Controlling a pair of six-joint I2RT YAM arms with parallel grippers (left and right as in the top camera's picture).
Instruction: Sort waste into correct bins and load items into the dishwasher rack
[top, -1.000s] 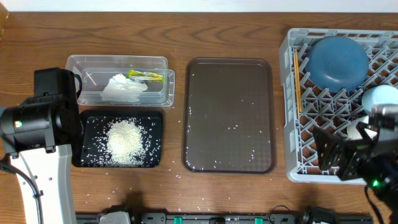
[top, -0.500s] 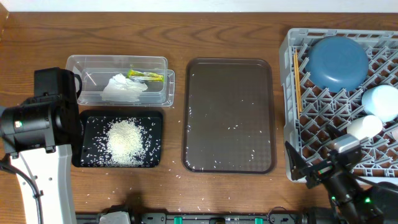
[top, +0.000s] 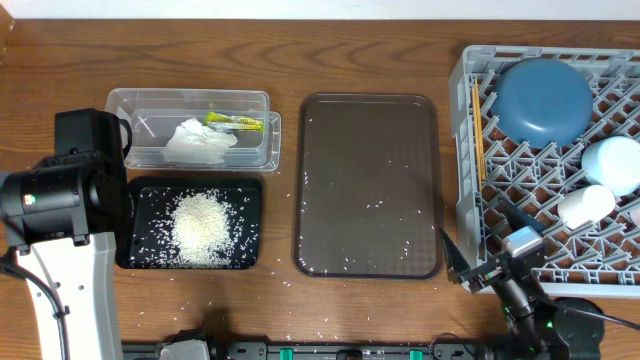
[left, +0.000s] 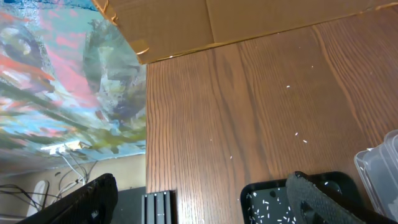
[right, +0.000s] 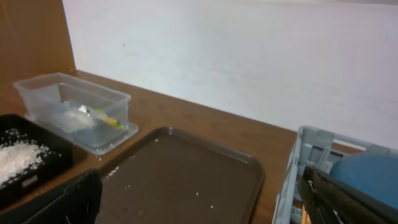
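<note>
R gripper by rack's front-left corner, jaws wide, empty; L gripper wide too. Cup left in rack by small bowl; rice in black tray, tissue in tub. Looks done.

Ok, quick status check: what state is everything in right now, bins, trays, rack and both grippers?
clear tub: holds the tissue and wrapper.
black tray: holds a rice pile.
brown tray: only a few loose grains on it.
rack: loaded with dark-blue bowl, light-blue bowl, white cup, chopsticks.
left gripper: open, empty.
right gripper: open, empty.
</note>
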